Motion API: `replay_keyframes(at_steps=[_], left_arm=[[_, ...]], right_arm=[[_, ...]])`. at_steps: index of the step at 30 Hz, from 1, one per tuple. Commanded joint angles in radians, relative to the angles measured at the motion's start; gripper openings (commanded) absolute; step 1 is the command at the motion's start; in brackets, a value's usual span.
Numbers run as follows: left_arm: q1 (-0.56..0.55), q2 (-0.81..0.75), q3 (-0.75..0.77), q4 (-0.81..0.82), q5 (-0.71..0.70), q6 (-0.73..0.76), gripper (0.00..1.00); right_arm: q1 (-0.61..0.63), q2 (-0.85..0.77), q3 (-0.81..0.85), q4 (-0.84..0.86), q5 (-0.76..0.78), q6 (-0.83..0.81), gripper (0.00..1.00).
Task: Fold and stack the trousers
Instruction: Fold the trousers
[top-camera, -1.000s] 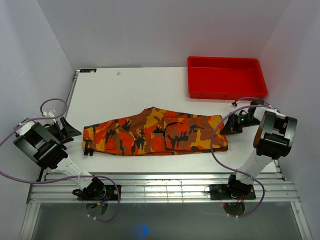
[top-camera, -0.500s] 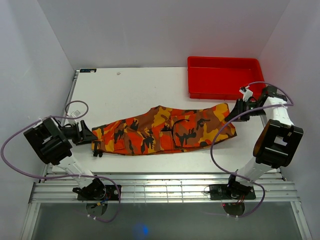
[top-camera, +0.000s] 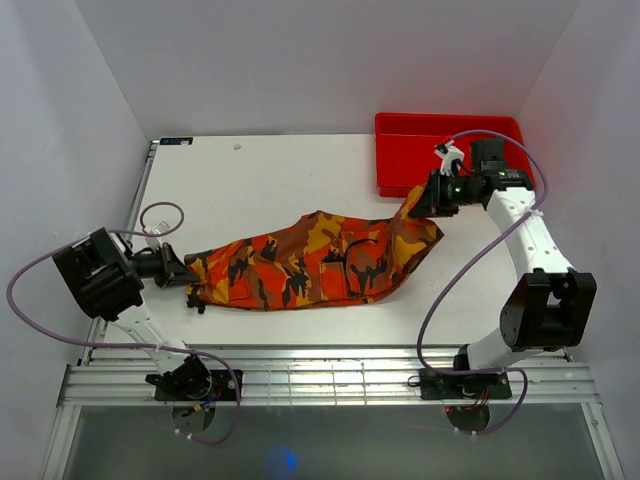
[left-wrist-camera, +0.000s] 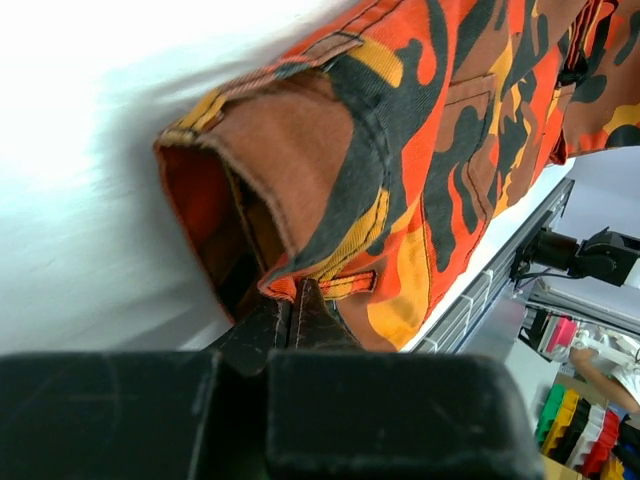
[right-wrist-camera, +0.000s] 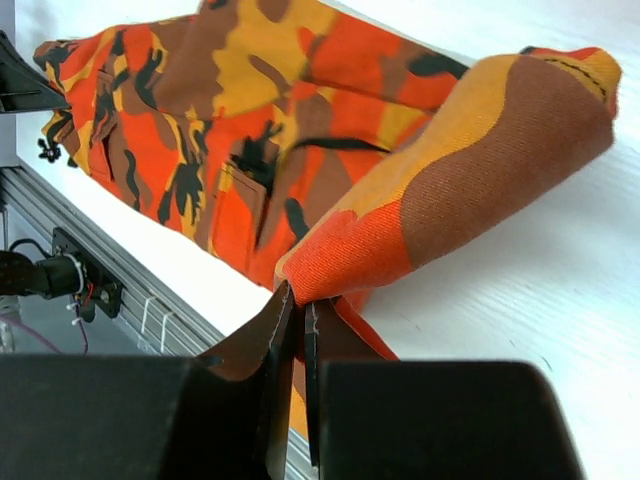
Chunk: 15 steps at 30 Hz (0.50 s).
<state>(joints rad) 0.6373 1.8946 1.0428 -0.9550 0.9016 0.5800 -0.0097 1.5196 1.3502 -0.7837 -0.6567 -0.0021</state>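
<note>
My left gripper (top-camera: 186, 270) pinched the trousers (top-camera: 310, 262) near the table's (top-camera: 260, 175) left edge. My right gripper (top-camera: 420, 200) clamped their other end, raised beside the red tray (top-camera: 500, 122).

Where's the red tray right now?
Top view: the red tray sits at the far right corner of the table, just beyond the right gripper, which pinches the right end of the trousers near its front left corner.
</note>
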Motion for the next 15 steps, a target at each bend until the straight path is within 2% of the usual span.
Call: replay_keyframes(at_steps=[1, 4, 7, 10, 15], left_arm=[[-0.040, 0.004, 0.016, 0.022, 0.077, -0.026, 0.00], [-0.067, 0.024, 0.019, 0.033, 0.115, -0.064, 0.00], [-0.096, 0.043, 0.017, 0.056, 0.129, -0.109, 0.00], [-0.126, 0.038, 0.008, 0.094, 0.140, -0.158, 0.00], [-0.185, 0.003, -0.032, 0.215, 0.143, -0.276, 0.00]], right_arm=[[0.128, -0.022, 0.070, 0.142, 0.126, 0.189, 0.08], [0.232, 0.005, 0.105, 0.176, 0.170, 0.250, 0.08], [0.348, 0.040, 0.167, 0.190, 0.262, 0.237, 0.08], [0.424, 0.091, 0.217, 0.212, 0.284, 0.260, 0.08], [0.591, 0.227, 0.348, 0.224, 0.337, 0.310, 0.08]])
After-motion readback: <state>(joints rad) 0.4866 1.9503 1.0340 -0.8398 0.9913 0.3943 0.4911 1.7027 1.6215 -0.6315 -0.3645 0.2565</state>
